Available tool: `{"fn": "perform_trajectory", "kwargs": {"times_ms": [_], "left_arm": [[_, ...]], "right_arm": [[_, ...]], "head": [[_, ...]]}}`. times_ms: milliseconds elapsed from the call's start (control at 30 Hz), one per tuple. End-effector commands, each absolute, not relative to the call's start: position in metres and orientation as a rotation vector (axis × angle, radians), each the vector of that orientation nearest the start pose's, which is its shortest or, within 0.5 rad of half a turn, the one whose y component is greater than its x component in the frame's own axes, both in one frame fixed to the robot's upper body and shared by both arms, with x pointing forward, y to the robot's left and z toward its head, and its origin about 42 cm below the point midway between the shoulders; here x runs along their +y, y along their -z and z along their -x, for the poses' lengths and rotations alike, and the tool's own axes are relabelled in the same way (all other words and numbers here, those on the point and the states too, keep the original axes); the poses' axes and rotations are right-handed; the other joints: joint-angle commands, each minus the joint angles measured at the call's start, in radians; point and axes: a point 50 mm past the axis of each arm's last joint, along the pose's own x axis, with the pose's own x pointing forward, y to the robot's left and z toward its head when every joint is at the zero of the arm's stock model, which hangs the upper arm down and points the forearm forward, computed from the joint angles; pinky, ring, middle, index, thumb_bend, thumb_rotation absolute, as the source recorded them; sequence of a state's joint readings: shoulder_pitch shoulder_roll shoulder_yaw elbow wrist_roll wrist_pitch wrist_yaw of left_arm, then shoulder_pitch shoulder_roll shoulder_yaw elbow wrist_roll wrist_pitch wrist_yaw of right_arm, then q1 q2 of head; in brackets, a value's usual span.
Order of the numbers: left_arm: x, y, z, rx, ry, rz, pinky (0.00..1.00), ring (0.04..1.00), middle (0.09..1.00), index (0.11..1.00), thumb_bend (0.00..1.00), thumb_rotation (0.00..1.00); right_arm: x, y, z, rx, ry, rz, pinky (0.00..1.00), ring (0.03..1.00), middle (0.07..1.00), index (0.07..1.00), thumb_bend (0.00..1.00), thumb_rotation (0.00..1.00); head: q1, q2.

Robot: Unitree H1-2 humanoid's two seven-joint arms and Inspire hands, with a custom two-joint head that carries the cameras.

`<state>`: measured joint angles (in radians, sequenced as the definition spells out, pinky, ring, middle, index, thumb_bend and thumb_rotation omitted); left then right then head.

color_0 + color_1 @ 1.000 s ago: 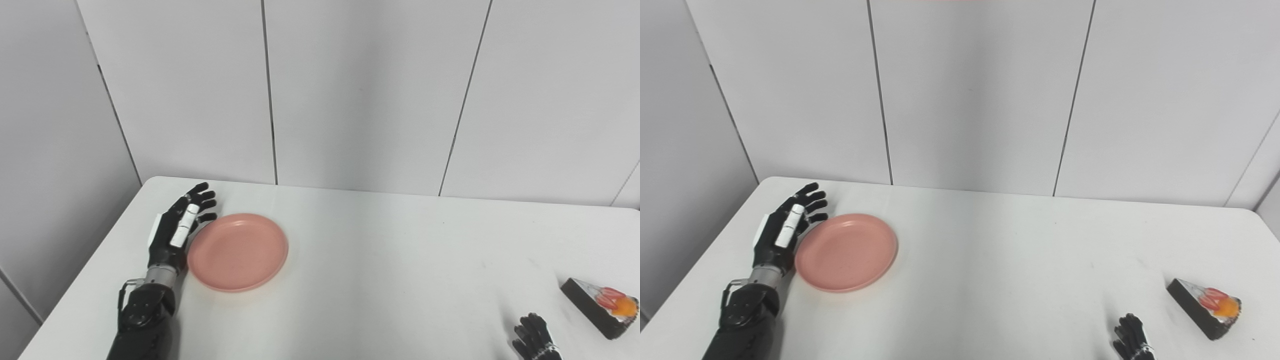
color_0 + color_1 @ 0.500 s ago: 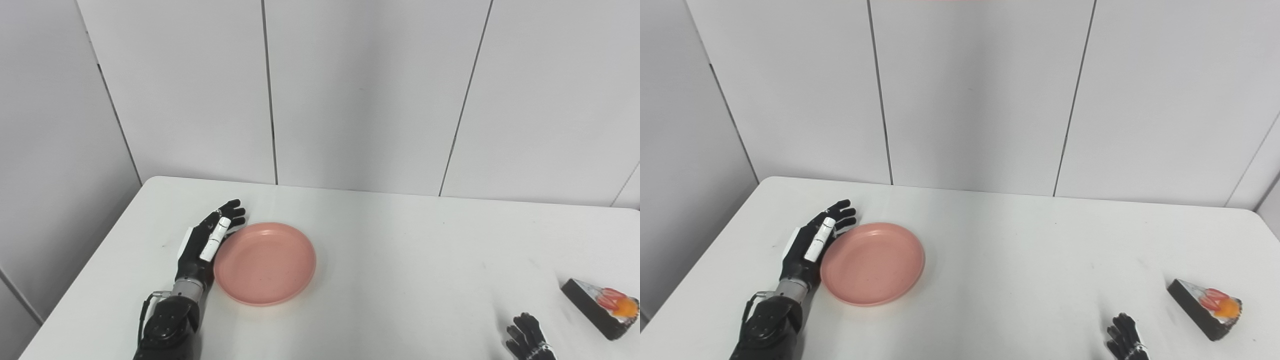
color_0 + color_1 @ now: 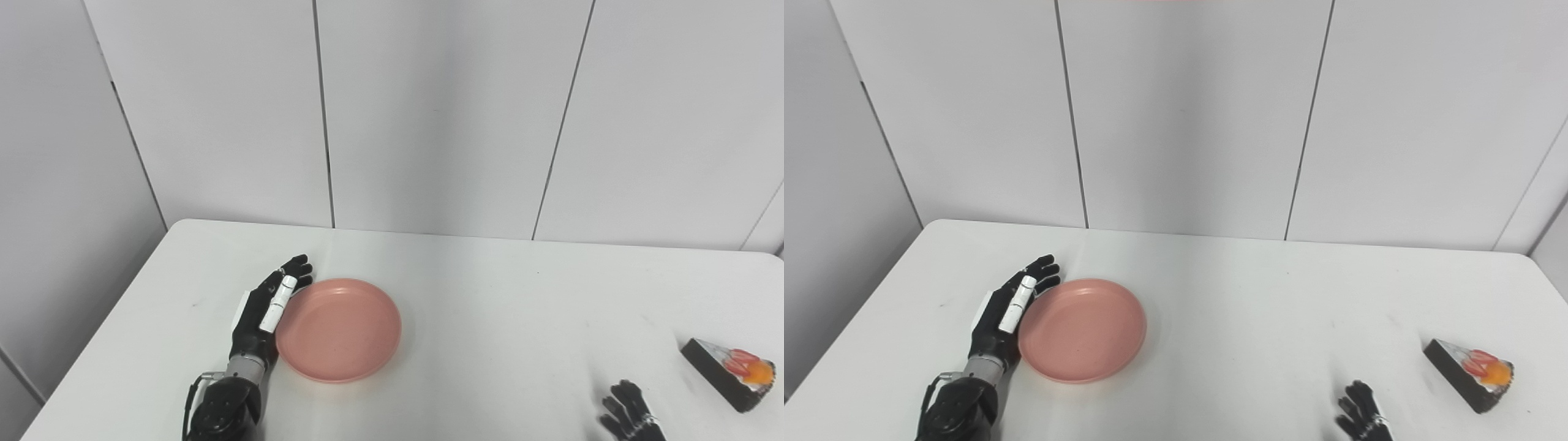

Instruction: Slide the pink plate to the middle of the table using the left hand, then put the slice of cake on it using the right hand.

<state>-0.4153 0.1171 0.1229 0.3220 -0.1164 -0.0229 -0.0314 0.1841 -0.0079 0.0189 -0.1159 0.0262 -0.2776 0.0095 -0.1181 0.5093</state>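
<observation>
The pink plate [image 3: 340,327] lies flat on the white table [image 3: 502,306], left of its middle. My left hand [image 3: 267,306] stands on edge against the plate's left rim, open, fingers straight and pointing away from me. The slice of cake [image 3: 730,372], dark with red and orange fruit on top, rests near the table's right edge. My right hand [image 3: 631,418] shows its fingers and part of its back at the bottom edge, left of the cake and apart from it, fingers spread and holding nothing.
Grey wall panels [image 3: 429,110] stand behind the table's far edge. The table's left edge runs well clear of my left arm [image 3: 223,410]. Bare tabletop stretches between the plate and the cake.
My left hand has pushed the plate to the right and slightly toward me. The right hand has shifted a little left. The camera has panned slightly right.
</observation>
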Motion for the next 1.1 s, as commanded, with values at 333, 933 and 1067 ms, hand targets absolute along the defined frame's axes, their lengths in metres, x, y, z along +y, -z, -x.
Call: {"fn": "perform_trajectory", "kwargs": {"times_ms": [333, 933, 1067], "left_arm": [[0.215, -0.168, -0.402, -0.147, -0.06, -0.001, 0.8, 0.827, 0.84, 0.782, 0.75, 0.79], [0.182, -0.168, -0.397, -0.124, -0.031, -0.003, 0.79, 0.831, 0.848, 0.807, 0.78, 0.78], [0.185, -0.166, -0.396, -0.122, -0.022, -0.006, 0.78, 0.842, 0.865, 0.816, 0.8, 0.78]], "right_arm": [[-0.183, -0.106, -0.216, -0.159, 0.018, 0.0, 0.86, 0.884, 0.907, 0.905, 0.84, 0.95], [-0.141, -0.126, -0.231, -0.192, -0.006, 0.017, 0.88, 0.898, 0.932, 0.924, 0.75, 0.99], [-0.131, -0.127, -0.233, -0.194, -0.009, 0.019, 0.88, 0.906, 0.936, 0.923, 0.74, 1.0]], "head": [[-0.131, 0.06], [-0.345, 0.121], [-0.403, 0.116]]}}
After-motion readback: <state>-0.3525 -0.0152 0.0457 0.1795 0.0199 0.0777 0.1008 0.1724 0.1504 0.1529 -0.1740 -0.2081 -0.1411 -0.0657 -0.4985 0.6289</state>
